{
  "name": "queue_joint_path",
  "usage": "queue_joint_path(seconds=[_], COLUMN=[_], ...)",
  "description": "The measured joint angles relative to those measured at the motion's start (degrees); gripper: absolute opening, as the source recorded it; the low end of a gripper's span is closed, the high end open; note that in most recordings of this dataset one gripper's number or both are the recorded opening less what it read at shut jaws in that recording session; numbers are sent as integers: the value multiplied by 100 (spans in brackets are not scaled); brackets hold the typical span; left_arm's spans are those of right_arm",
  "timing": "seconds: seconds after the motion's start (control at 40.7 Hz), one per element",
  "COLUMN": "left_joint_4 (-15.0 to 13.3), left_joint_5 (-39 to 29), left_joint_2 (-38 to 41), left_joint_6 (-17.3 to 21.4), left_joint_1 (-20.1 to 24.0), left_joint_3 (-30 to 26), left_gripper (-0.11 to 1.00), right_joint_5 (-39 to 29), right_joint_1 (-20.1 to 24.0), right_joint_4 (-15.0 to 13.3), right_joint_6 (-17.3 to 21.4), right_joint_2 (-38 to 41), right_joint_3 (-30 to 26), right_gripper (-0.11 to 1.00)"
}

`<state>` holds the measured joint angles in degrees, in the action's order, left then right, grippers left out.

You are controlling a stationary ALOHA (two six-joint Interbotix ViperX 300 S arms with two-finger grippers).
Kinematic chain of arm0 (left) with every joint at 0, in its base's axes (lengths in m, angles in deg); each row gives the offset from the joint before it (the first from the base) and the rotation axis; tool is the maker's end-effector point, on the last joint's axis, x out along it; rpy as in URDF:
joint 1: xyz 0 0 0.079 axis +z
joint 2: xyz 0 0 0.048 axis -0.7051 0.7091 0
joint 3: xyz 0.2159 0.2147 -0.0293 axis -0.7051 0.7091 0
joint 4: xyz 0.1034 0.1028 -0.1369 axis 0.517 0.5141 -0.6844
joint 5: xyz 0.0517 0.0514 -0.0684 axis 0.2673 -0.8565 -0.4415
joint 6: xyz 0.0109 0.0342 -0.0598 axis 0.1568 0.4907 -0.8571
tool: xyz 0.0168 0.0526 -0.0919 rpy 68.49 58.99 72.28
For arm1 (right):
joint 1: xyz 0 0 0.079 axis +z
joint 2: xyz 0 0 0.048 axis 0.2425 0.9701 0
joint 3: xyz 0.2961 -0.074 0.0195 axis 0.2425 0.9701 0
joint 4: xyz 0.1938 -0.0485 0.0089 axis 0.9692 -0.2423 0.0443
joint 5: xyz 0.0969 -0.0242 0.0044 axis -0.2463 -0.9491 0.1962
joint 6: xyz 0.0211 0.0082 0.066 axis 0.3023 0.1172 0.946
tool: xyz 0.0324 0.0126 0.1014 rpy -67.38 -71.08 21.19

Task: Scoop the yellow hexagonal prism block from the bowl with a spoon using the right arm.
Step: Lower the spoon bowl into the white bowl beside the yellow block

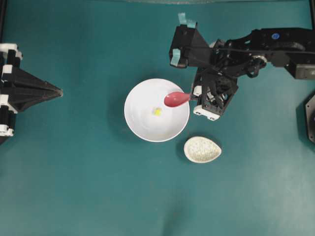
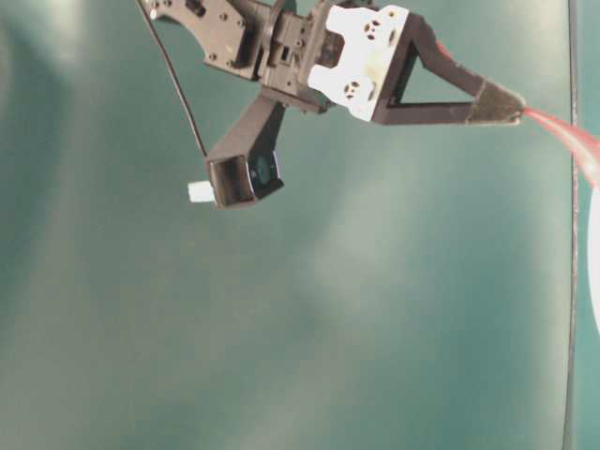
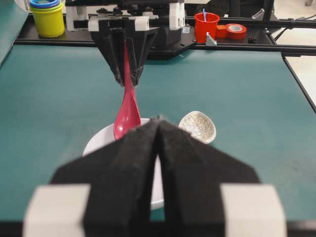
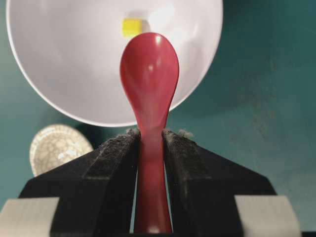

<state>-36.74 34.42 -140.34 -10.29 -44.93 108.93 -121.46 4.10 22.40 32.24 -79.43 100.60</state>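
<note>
Here, right gripper (image 4: 150,143) clenches a pink-red spoon (image 4: 149,74) over the white bowl (image 1: 142,125), near its yellow block (image 1: 157,111); left gripper (image 3: 159,129) is closed, empty.

Even bright overhead light. Glare on the spoon (image 4: 149,69) scoop past the right gripper's fingers (image 4: 116,163), washed-out bowl (image 4: 59,74). Left gripper (image 3: 158,129) fingers blurred close-up. Soft shadows; table-level view hazy.

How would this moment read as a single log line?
right tool: holding spoon | spoon: over bowl | yellow block: in bowl, unscooped | left tool: shut, idle
</note>
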Motion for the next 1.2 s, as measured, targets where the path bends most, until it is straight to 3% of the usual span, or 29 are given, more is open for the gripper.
queue_joint_path(seconds=[0.344, 0.663, 1.203], left_joint_4=[-9, -9, -9], left_joint_5=[-158, -272, -272], left_joint_2=[0, 9, -9], left_joint_6=[-9, -9, -9], left_joint_1=[9, 9, 0], left_joint_3=[0, 0, 0], left_gripper=[-1, -1, -1], right_joint_5=[-176, -185, -967], right_joint_1=[26, 369, 483], right_joint_4=[-26, -35, -35], right_joint_6=[18, 26, 193], right_joint_2=[44, 105, 870], right_joint_3=[-62, -105, -993], right_gripper=[23, 23, 23])
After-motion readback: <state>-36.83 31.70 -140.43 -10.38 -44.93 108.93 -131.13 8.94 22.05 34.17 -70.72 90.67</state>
